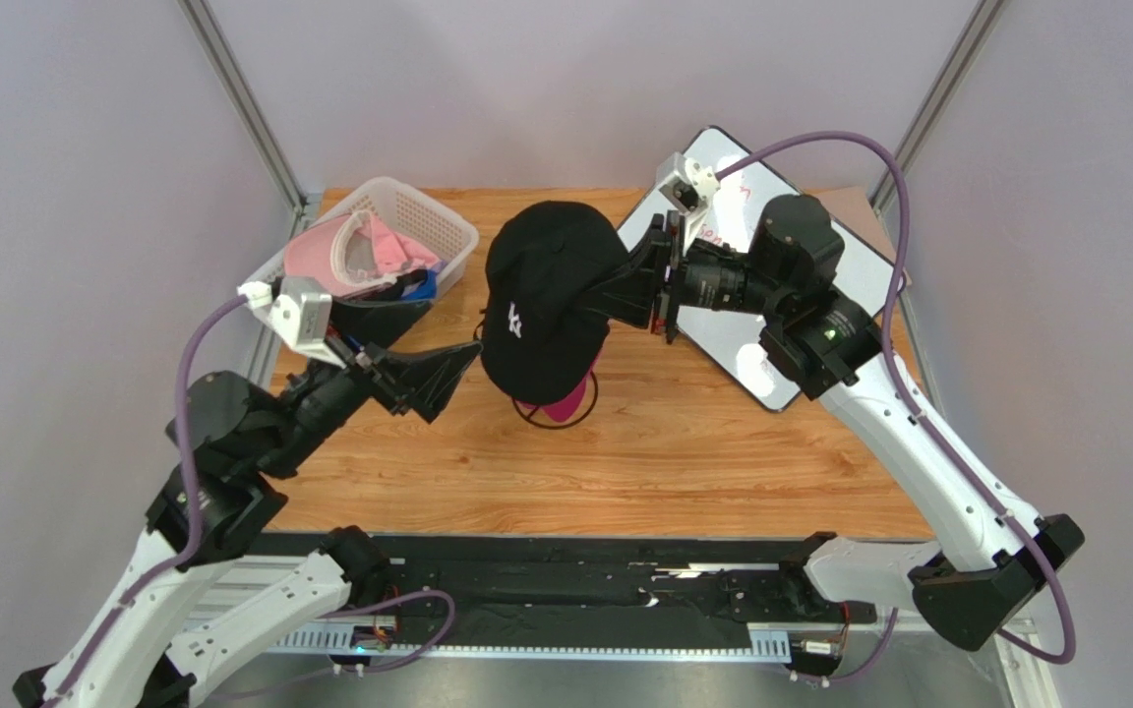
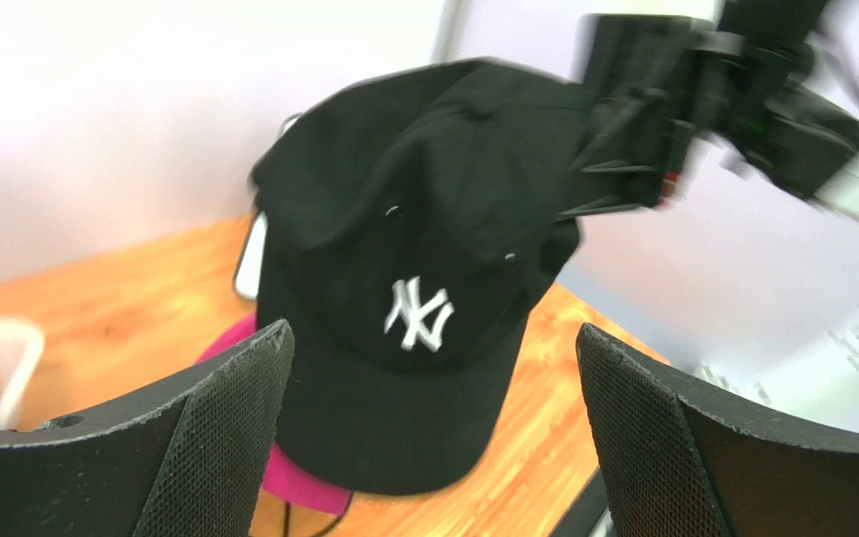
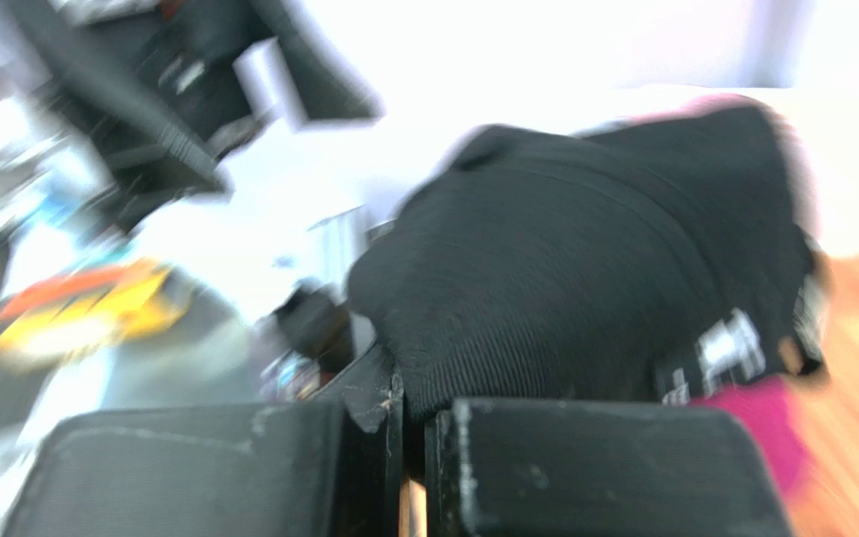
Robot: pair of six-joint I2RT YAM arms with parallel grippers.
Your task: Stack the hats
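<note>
A black cap with a white NY logo (image 1: pixel 543 303) hangs over a magenta cap (image 1: pixel 568 401) at the table's middle. It fills the left wrist view (image 2: pixel 412 302), with the magenta brim (image 2: pixel 294 476) peeking out below. My right gripper (image 1: pixel 632 288) is shut on the black cap's right side and holds it. My left gripper (image 1: pixel 447 376) is open and empty just left of the caps, its fingers (image 2: pixel 221 436) wide apart. A light pink cap (image 1: pixel 358 251) lies in the basket, with a blue cap (image 1: pixel 432 280) partly hidden under it. The lavender cap is not in view.
A white mesh basket (image 1: pixel 432 221) stands at the back left of the wooden table (image 1: pixel 676 457). A white board (image 1: pixel 765 369) lies at the back right under the right arm. A thin black wire (image 1: pixel 543 421) of the stand shows below the magenta cap.
</note>
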